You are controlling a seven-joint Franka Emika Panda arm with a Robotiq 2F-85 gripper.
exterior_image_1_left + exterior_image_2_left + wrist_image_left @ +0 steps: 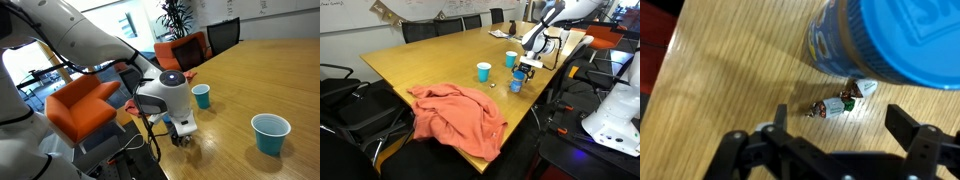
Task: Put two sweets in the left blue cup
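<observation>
Two sweets in pale shiny wrappers lie on the wooden table in the wrist view, one [830, 104] just ahead of my jaws and one [862, 88] against the foot of a darker blue cylindrical container [885, 40]. My gripper [840, 125] is open and empty, hovering low over the table with the nearer sweet just beyond its fingers. The small light teal-blue cup [201, 95] stands upright a short way beyond the gripper [181, 135]. It shows in both exterior views [511, 59]. The gripper [525, 70] sits near the table's edge.
A larger teal cup [270, 133] stands further along the table and also shows in an exterior view [484, 71]. The dark blue container [516, 85] stands beside the gripper. An orange cloth [455, 115] is heaped at one table corner. Orange chairs [85, 105] stand by the edge.
</observation>
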